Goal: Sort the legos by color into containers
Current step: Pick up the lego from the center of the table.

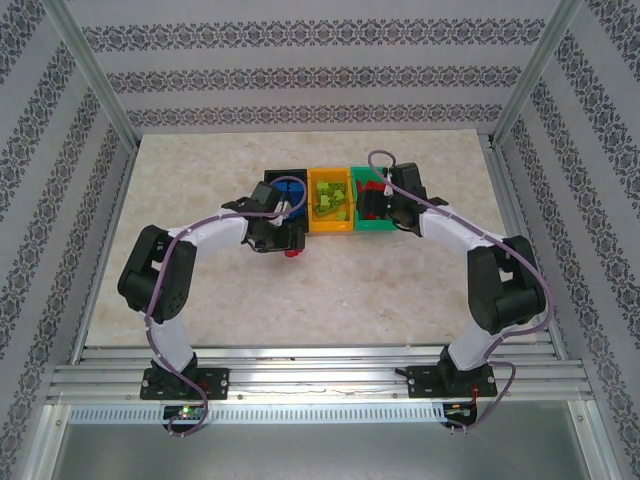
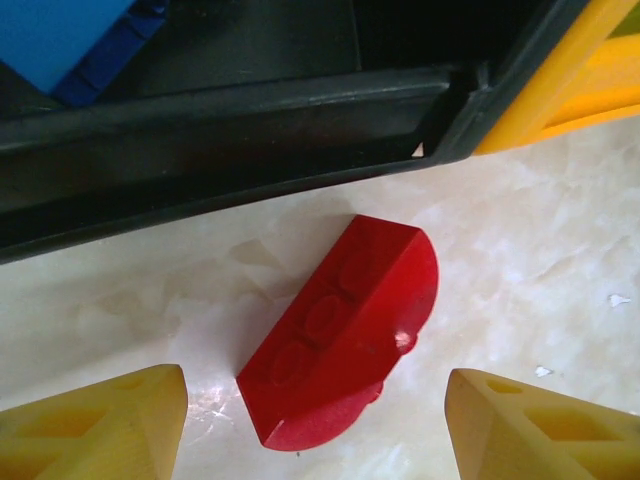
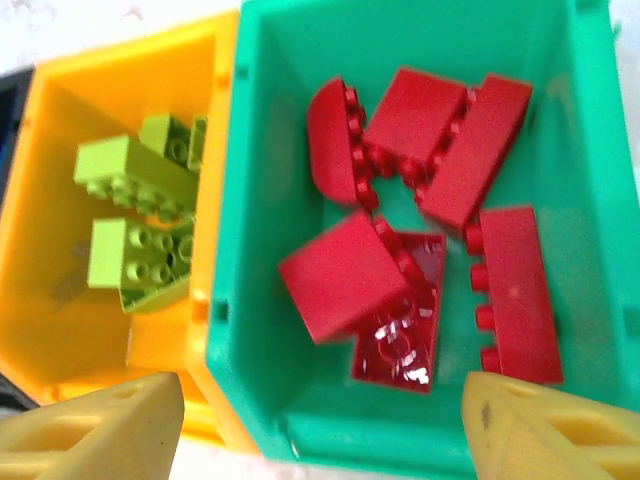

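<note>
No text, label, brand, number or sign could be read in any view. The round marks on the red brick [image 2: 340,330] between the fingertips of the left gripper [image 2: 320,435] were too blurred to show letters. So were the studs of the red bricks [image 3: 415,110] in the green bin [image 3: 250,200] below the right gripper [image 3: 320,430].

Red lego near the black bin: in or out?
Out: the red lego lies on the table beside the black bin wall.
</note>
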You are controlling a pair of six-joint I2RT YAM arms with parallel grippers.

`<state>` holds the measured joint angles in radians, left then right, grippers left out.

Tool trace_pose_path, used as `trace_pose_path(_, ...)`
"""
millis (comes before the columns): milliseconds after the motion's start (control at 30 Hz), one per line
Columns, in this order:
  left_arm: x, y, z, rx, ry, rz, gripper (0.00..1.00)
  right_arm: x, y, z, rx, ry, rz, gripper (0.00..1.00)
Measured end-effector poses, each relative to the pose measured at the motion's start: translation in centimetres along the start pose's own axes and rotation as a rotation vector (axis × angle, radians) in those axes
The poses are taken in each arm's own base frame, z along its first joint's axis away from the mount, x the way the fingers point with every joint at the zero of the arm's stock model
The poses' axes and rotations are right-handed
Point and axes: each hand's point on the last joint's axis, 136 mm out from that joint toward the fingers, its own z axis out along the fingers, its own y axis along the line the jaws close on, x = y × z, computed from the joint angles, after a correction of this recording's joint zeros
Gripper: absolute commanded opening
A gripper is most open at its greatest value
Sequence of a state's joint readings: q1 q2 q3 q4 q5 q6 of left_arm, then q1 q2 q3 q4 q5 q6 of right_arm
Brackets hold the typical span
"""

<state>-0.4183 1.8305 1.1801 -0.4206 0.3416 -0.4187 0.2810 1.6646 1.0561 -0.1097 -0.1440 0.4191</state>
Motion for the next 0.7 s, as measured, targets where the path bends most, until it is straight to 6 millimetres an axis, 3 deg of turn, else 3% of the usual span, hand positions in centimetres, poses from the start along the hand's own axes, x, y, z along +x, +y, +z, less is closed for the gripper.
trace_pose_path(200, 0.0, -0.6, 1.2, -0.032, 0.042, 0.056, 0.66, 2.6, -0.8, -1.6, 0.005, 0.029, 0.001, 0.73)
trace_pose_path(433, 0.4, -1.2, 2.4, -0.055, 0.078, 0.108, 0.31, 3.1, -1.0, -3.1, 0.0, 0.01, 0.0, 0.74)
trace_pose_path(567, 0.5, -1.4, 2.2, -0.057, 0.078, 0.119, 0.19, 3.5, -1.1, -3.4, -0.001, 0.01, 0.0, 0.74)
trace_pose_path(700, 0.5, -2.5, 1.3, -0.041, 0.063, 0.132, 0.14, 4.1, -1.2, -3.7, -0.003, 0.016, 0.001, 0.73)
